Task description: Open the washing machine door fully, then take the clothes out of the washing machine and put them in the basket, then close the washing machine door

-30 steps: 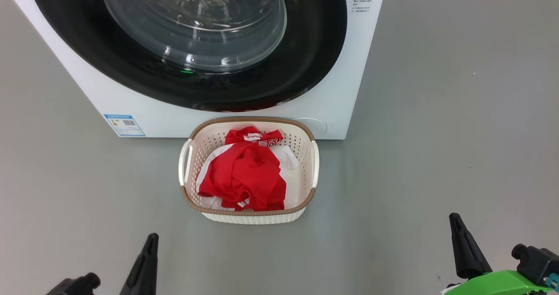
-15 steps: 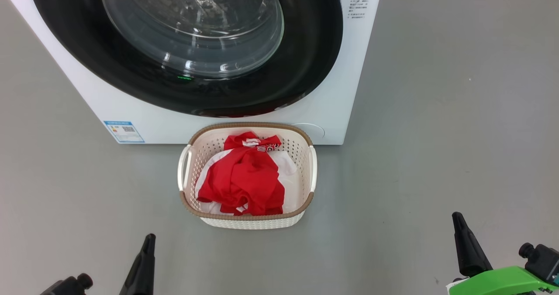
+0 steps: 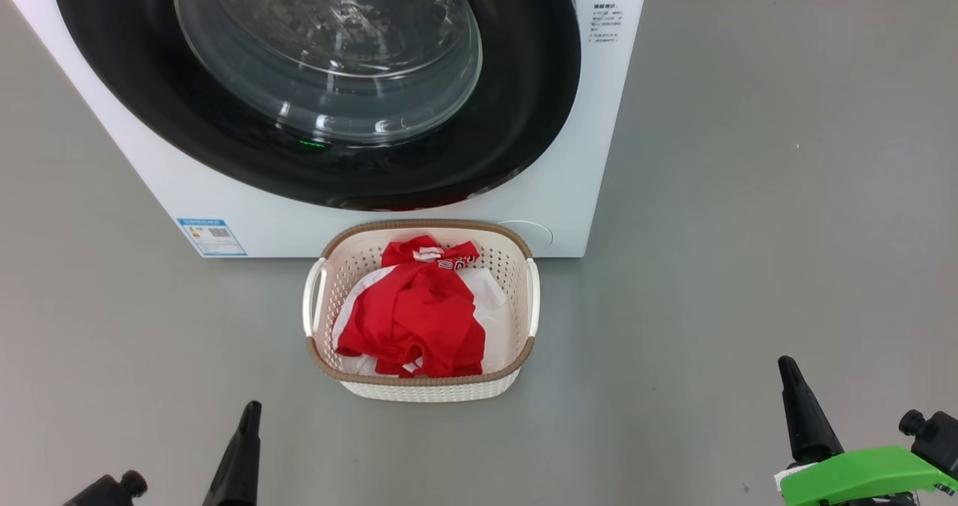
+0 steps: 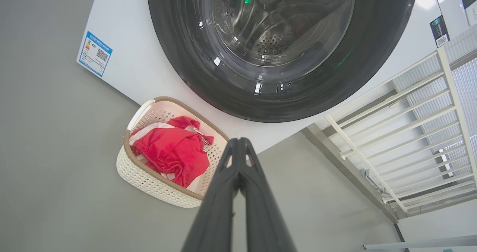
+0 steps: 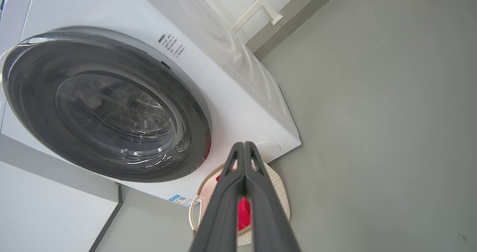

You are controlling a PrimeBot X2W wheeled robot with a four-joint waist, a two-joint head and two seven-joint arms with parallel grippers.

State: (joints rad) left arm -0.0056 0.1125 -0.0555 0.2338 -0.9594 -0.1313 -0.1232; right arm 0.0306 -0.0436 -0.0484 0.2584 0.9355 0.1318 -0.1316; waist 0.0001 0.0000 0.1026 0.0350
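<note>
Two hands, head view: left hand (image 3: 251,416) and right hand (image 3: 787,371) are both pinched shut on nothing, fingers pointing ahead, high over the floor (image 3: 748,229) and well apart from each other.
Basket, head view: the basket (image 3: 423,380) sits ahead of and between my hands, just in front of the washing machine (image 3: 584,191). I take that spot to be chosen for a short drop from the drum.
Clothes, head view: the clothes (image 3: 412,319) lie heaped inside it, red over white.
Door, head view: the washing machine door (image 3: 524,117) lies flush on the front, beyond the basket.
Left wrist view: fingers pressed together; basket ahead to their left, door further ahead. I see no red through the glass.
Right wrist view: fingers together, aimed at the basket; door ahead to the left, shut.
Pose read: both arms sit clear of door and basket, so I judge the job done.
</note>
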